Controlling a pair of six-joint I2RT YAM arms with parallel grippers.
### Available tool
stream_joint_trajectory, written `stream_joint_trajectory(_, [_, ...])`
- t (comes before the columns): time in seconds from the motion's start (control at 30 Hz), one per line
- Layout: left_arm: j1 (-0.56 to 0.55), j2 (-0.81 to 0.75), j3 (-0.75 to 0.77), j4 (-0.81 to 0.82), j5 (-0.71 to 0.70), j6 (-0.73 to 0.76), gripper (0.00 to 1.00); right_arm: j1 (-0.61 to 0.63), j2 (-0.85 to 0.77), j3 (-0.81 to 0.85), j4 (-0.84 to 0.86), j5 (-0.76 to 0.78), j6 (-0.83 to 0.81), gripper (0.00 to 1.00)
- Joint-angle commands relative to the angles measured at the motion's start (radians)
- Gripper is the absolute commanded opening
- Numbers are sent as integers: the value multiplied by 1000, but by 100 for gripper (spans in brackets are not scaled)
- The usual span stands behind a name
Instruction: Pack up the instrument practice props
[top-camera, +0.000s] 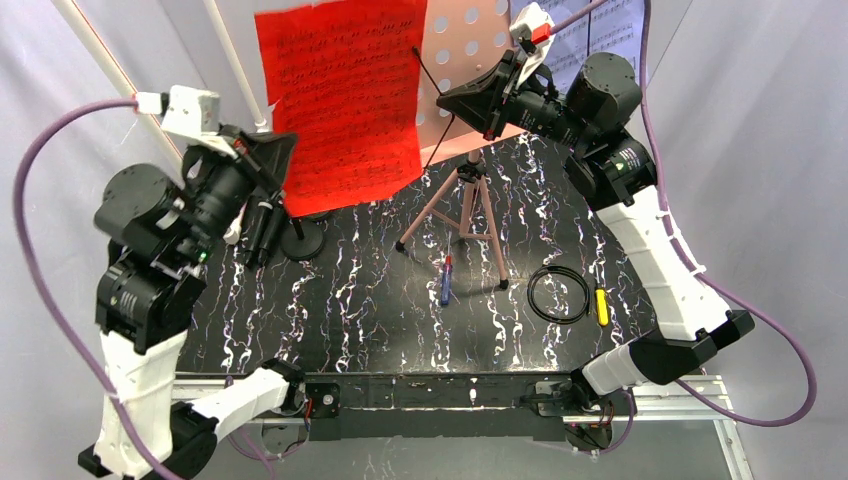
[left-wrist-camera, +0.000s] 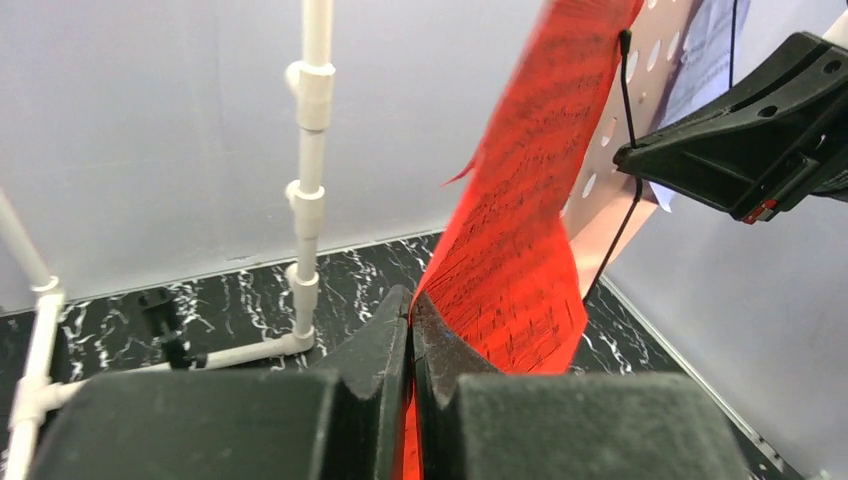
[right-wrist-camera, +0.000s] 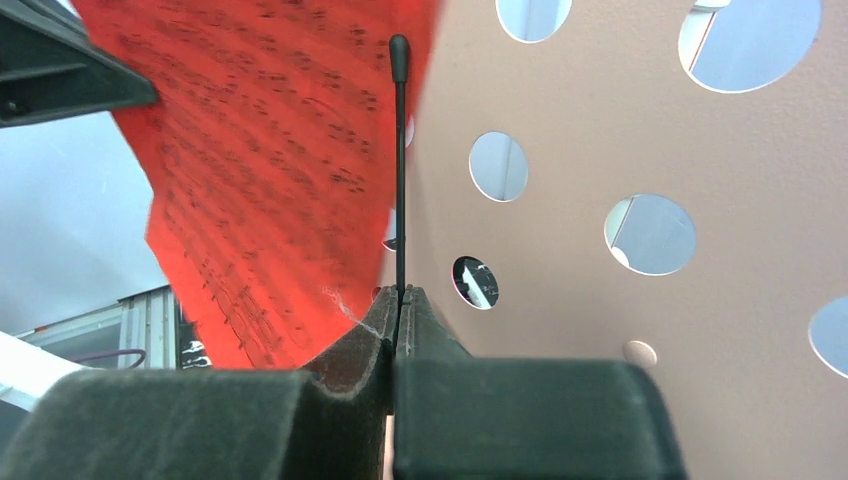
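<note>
Nearest the arm bases, a blue-and-red pen (top-camera: 445, 280) and a black cable loop (top-camera: 558, 293) lie on the worktop (top-camera: 380, 330), in front of the pink rack (top-camera: 470, 40). The rack's tripod legs (top-camera: 466, 215) are planted just beyond them. A black microphone (top-camera: 300, 238) on its round base sits left of the legs, partly hidden by the left arm.

Higher up, the left pincer (left-wrist-camera: 411, 310) is clamped on the lower left edge of the red music sheet (top-camera: 340, 100), which hangs across the rack's left half. The right pincer (right-wrist-camera: 400, 295) is pressed together on the thin retaining wire (right-wrist-camera: 400, 170) at the sheet's right edge. A white sheet (top-camera: 600, 35) shows at the rack's far right.

The likely trouble is tearing. If the left arm pulls while the wire pins the paper, it may rip at the pinch. A hard tug on the wire could tip the rack over its legs.
</note>
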Motion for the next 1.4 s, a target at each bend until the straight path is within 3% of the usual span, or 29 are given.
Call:
stream_joint_trajectory(0.0, [4, -59, 0, -63, -123, 35, 0, -7, -33, -4, 30, 65, -19, 1])
stream_joint_trajectory(0.3, [5, -177, -61, -177, -243, 12, 0, -6, -38, -15, 36, 79, -17, 1])
stream_joint_trajectory(0.67, [5, -255, -201, -383, -344, -126, 0, -6, -83, -45, 33, 94, -27, 53])
stream_joint_trajectory(0.93, [5, -284, -375, -460, -309, -268, 0, -6, -173, -109, 31, 111, -41, 85])
stream_joint_trajectory(1.2, [4, -339, -610, -477, -325, -479, 0, -6, -286, -178, 15, 157, -66, 98])
stream_joint_trajectory(1.37, [5, -367, -779, -452, -329, -610, 0, -6, -377, -268, 14, 199, -70, 99])
